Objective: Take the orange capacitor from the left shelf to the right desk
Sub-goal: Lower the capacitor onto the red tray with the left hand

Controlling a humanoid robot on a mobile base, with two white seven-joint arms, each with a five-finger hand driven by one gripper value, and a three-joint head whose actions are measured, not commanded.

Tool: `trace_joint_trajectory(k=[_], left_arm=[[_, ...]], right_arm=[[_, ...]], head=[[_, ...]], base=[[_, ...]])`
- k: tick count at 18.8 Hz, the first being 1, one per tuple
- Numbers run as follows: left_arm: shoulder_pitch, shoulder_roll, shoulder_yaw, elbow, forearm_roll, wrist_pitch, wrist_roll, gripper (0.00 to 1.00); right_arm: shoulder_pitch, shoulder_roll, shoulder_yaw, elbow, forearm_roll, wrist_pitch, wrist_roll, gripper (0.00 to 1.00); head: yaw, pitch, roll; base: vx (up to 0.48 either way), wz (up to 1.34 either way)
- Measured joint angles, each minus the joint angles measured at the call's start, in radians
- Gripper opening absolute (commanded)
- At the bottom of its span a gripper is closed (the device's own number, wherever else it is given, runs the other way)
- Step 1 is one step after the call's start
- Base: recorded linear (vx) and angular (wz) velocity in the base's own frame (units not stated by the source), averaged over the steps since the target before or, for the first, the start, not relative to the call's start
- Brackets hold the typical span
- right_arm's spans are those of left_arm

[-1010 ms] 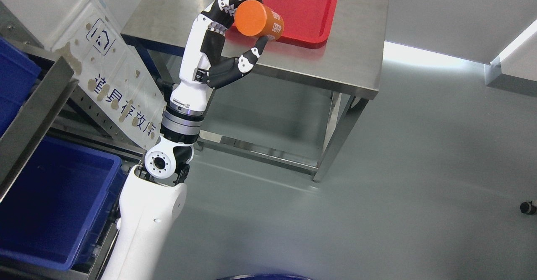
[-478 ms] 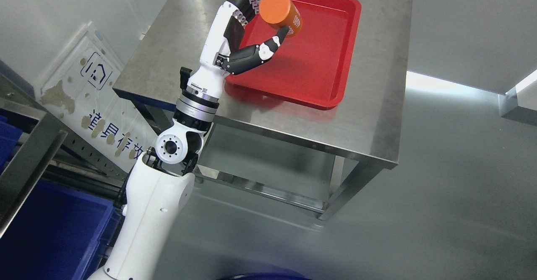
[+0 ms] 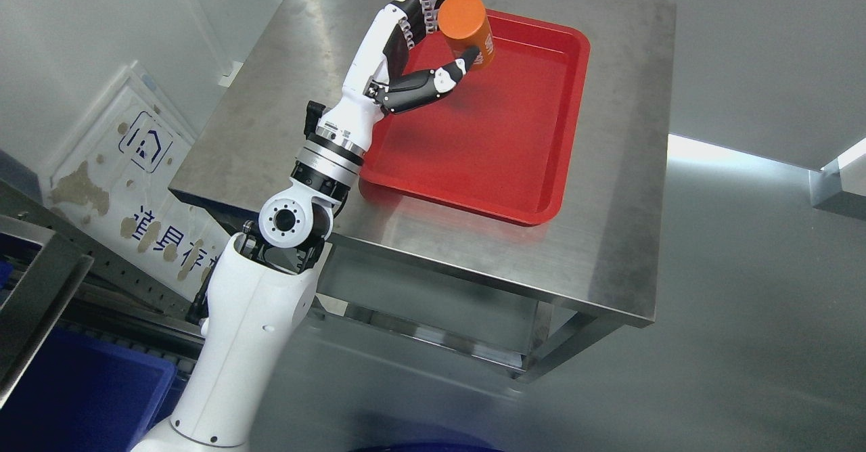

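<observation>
The orange capacitor (image 3: 465,26), a cylinder with white print on its side, is held in the air by my left hand (image 3: 446,29). Curled fingers (image 3: 423,2) press it from the far side and the thumb (image 3: 446,76) from the near side. It hangs tilted over the far left part of the red tray (image 3: 534,161), which lies on the steel desk (image 3: 609,235). My left arm rises from the lower left across the desk's front left corner. The right arm does not show.
A blue bin (image 3: 81,398) sits in the shelf at the lower left, behind a steel shelf rail (image 3: 34,296). A white sign board (image 3: 142,181) leans between shelf and desk. Grey floor lies to the right.
The camera has swung toward the desk, so the whole picture shifted. My left hand has carried the capacitor a little farther over the tray's left part.
</observation>
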Motion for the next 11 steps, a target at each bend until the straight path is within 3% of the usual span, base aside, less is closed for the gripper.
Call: trace_joint_trajectory(k=[11], left_arm=[[0.008, 0.000, -0.038, 0.014, -0.020, 0.097, -0.004, 0.04]], right_arm=[[0.000, 0.000, 0.000, 0.000, 0.000, 0.000, 0.000, 1.00]], head=[[0.0000, 0.000, 0.000]], base=[[0.009, 0.00]])
